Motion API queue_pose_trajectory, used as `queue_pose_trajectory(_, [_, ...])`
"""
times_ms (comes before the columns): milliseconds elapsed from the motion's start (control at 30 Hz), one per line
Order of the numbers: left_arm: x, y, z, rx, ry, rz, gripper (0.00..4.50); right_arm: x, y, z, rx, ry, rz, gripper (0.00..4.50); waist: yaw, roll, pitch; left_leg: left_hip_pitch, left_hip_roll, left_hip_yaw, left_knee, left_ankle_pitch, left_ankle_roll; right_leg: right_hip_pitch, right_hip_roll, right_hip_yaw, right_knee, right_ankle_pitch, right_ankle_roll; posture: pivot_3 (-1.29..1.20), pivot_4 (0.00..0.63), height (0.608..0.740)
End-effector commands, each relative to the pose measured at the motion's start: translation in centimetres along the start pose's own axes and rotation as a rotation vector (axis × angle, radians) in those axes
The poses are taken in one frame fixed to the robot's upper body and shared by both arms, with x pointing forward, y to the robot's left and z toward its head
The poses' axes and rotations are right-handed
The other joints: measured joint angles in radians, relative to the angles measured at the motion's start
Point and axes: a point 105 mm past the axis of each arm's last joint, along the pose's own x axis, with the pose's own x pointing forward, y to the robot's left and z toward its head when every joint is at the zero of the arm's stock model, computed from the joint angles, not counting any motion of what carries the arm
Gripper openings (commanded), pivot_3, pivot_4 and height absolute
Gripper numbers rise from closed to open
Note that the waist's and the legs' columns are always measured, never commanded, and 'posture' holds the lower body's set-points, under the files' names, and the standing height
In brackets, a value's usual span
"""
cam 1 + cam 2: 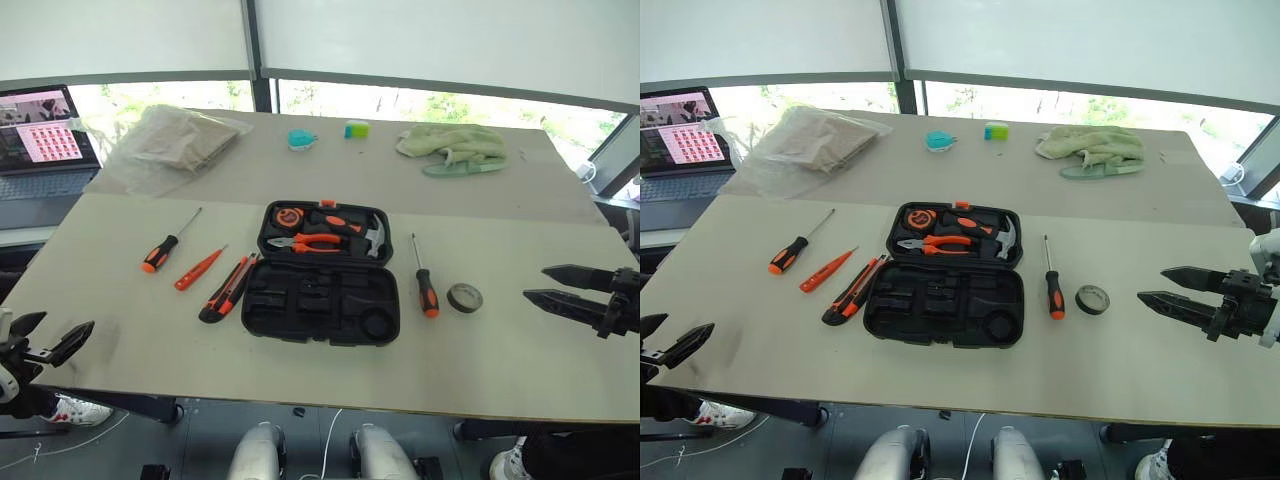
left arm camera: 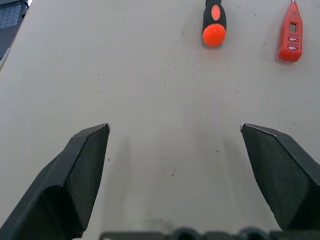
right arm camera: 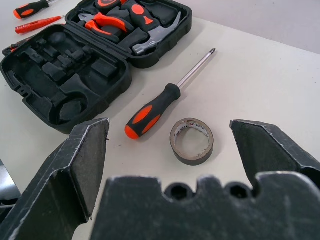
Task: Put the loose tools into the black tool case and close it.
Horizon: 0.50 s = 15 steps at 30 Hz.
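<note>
Between open right fingers (image 3: 90, 165), ahead, lies the tape roll (image 3: 192, 141).

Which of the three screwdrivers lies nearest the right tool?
The orange-and-black screwdriver to the right of the case, beside the tape roll. The other two screwdrivers lie left of the case.

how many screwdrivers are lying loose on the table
3. Two lie left of the case: an orange-and-black one farthest left, then a slim all-orange one. The third, orange-and-black, lies right of the case beside the tape roll.
</note>
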Motion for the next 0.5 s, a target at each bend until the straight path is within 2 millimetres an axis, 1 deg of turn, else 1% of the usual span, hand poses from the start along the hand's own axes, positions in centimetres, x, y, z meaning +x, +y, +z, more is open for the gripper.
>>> queue_pose_trajectory(33, [0.0,0.4,0.8,0.03,-0.011,0.021,4.5,0.0,0.2,0.9,-0.05,-0.014,-0.02,4.49,0.0,0.0,0.0,0.0,0.0,0.0,0.0,0.0,0.0,0.0,0.0,0.0,0.0,0.0,0.0,0.0,0.15,0.74])
queue_pose_trajectory(67, [0.4,0.1,0.6,0.021,0.004,0.011,4.5,-0.1,0.2,0.9,-0.069,-0.004,-0.035,4.49,0.0,0.0,0.0,0.0,0.0,0.0,0.0,0.0,0.0,0.0,0.0,0.0,0.0,0.0,0.0,0.0,0.15,0.74])
queue_pose_trajectory(133, [1.2,-0.6,0.9,0.013,0.019,-0.023,4.5,0.0,0.5,1.4,-0.115,0.004,-0.049,4.49,0.002,0.0,0.0,0.0,0.0,0.0,0.0,0.0,0.0,0.0,0.0,0.0,0.0,0.0,0.0,0.0,0.15,0.74])
queue_pose_trajectory(233, [2.6,-1.3,2.6,0.017,0.025,-0.074,4.5,0.4,1.5,2.8,-0.154,-0.005,-0.03,4.49,0.002,0.0,0.0,-0.001,0.0,0.0,0.0,0.0,0.0,0.0,0.0,-0.001,0.001,0.0,0.0,0.0,0.15,0.74])
queue_pose_trajectory(300, [3.7,-1.5,3.9,0.031,0.036,-0.094,4.5,0.8,2.5,3.6,-0.176,-0.006,0.011,4.49,0.004,0.0,0.0,-0.001,0.0,-0.001,0.0,0.0,0.0,0.0,0.0,-0.004,0.001,0.0,0.0,0.0,0.15,0.74])
queue_pose_trajectory(333, [4.5,-1.8,4.8,0.024,0.034,-0.117,4.5,1.1,3.3,4.1,-0.191,-0.007,0.041,4.49,0.004,0.0,0.0,-0.002,0.0,-0.001,0.001,0.001,-0.001,0.0,0.0,-0.005,0.001,0.0,0.0,0.0,0.15,0.74])
queue_pose_trajectory(400, [6.3,-2.5,7.1,0.04,0.026,-0.176,4.5,2.1,5.9,5.5,-0.234,-0.015,0.154,4.49,0.005,0.0,0.001,-0.002,-0.001,-0.001,0.001,0.001,-0.001,0.001,0.0,-0.006,0.001,0.0,0.0,0.0,0.15,0.74])
queue_pose_trajectory(433, [7.2,-3.1,7.9,0.053,0.04,-0.207,4.5,2.7,7.3,6.2,-0.264,-0.022,0.215,4.49,0.005,0.001,0.001,-0.002,-0.001,-0.002,0.001,0.001,-0.001,0.001,0.0,-0.006,0.002,0.0,0.0,0.0,0.15,0.74])
queue_pose_trajectory(500, [8.7,-3.3,8.5,0.069,0.086,-0.225,4.5,3.7,9.6,7.2,-0.319,-0.033,0.307,4.49,0.003,0.001,0.001,-0.002,-0.002,-0.002,0.001,0.001,-0.001,0.001,0.001,-0.006,0.002,0.0,0.0,0.0,0.15,0.74])
